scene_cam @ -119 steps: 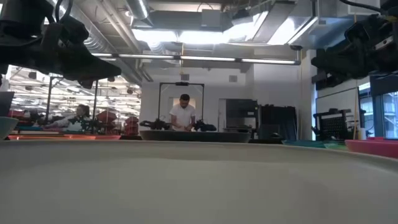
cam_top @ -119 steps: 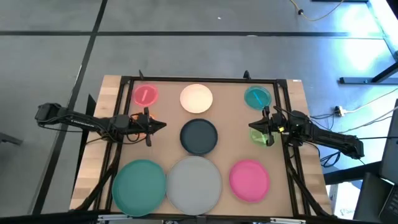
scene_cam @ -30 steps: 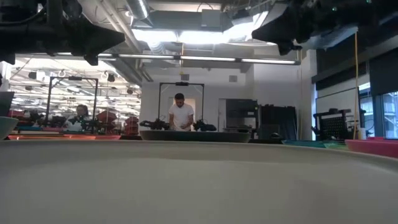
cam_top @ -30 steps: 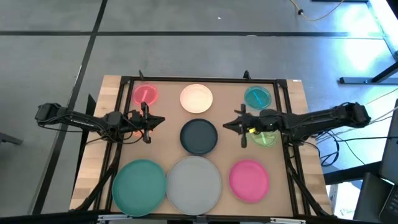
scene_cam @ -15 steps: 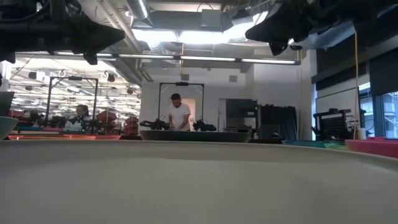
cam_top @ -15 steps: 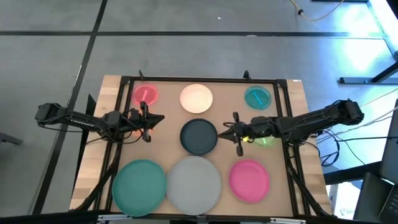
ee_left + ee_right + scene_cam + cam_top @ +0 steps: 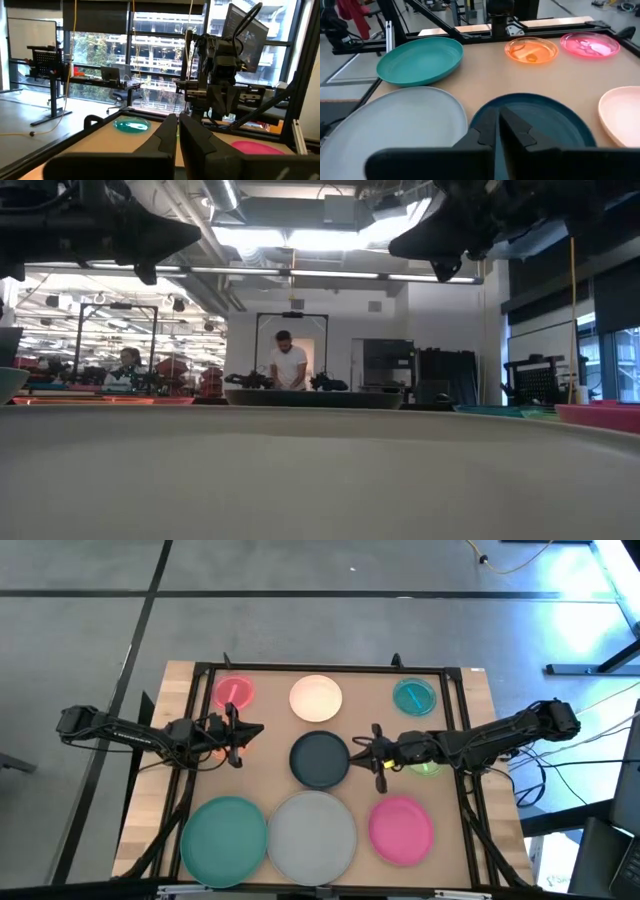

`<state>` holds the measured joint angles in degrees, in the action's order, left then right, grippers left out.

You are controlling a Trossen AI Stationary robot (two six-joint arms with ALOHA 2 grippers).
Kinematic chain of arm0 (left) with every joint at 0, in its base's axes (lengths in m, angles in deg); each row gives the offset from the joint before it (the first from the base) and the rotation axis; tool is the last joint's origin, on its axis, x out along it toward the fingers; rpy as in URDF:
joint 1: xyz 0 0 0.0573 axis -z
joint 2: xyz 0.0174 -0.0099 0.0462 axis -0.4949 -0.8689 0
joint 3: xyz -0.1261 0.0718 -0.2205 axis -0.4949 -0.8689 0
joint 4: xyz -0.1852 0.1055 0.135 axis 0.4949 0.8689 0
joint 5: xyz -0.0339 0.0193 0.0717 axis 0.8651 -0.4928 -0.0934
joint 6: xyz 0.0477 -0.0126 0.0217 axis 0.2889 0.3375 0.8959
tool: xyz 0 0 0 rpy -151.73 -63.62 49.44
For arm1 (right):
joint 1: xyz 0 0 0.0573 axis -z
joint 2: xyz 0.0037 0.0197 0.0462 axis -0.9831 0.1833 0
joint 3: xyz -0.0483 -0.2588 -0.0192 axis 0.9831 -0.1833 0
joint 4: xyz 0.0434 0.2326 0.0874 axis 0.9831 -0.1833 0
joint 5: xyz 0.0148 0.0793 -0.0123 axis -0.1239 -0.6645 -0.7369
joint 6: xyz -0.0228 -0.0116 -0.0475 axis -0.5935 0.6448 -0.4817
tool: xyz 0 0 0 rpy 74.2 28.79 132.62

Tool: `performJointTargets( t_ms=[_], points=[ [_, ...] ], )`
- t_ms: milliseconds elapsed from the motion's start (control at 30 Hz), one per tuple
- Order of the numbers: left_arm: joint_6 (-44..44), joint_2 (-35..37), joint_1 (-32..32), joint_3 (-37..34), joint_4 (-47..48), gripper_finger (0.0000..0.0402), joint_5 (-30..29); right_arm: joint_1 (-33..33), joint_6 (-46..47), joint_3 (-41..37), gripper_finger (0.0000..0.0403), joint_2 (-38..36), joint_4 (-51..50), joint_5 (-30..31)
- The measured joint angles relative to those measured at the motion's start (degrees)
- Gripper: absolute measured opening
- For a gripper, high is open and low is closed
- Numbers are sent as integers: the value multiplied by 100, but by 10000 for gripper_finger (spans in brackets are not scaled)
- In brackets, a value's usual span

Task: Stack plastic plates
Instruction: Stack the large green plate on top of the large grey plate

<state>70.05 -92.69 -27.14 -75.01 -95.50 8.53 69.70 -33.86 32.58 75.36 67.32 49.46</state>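
Plates lie flat on the table. Far row: small pink [image 7: 233, 692], cream [image 7: 316, 698], small blue [image 7: 413, 696]. The dark grey plate [image 7: 320, 759] lies mid-table. Near row: teal [image 7: 225, 832], grey [image 7: 314, 833], pink [image 7: 401, 830]. A small green plate [image 7: 427, 767] lies partly under my right arm. A small orange plate [image 7: 532, 50] lies under my left arm. My right gripper [image 7: 358, 747] is shut and empty, in the air over the dark grey plate's right rim [image 7: 540, 107]. My left gripper [image 7: 258, 730] is shut and empty, in the air left of the dark grey plate.
A black frame [image 7: 320, 668] runs around the table top. The plates fill most of the surface; bare wood shows between the rows. In the low view a person [image 7: 289, 365] stands at another table far behind.
My right gripper has moved toward the table's left edge, away from the green plate and up to the dark grey plate's right rim, staying up in the air. The green plate shows less from under the arm.
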Motion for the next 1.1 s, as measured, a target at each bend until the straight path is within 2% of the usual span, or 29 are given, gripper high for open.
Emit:
performJointTargets(
  t_ms=[200,467,767,1100],
  points=[
    [-225,-100,3,0,81,60,361,0,24,-1,89,0,38,-297],
    [-188,-289,0,92,34,129,303,-4,14,-1,167,0,96,-412],
    [-182,-343,11,390,37,138,481,-7,9,49,179,573,586,-609],
    [-171,-352,11,402,86,137,480,-7,-44,1165,179,1336,-636,-658]
  ],
)
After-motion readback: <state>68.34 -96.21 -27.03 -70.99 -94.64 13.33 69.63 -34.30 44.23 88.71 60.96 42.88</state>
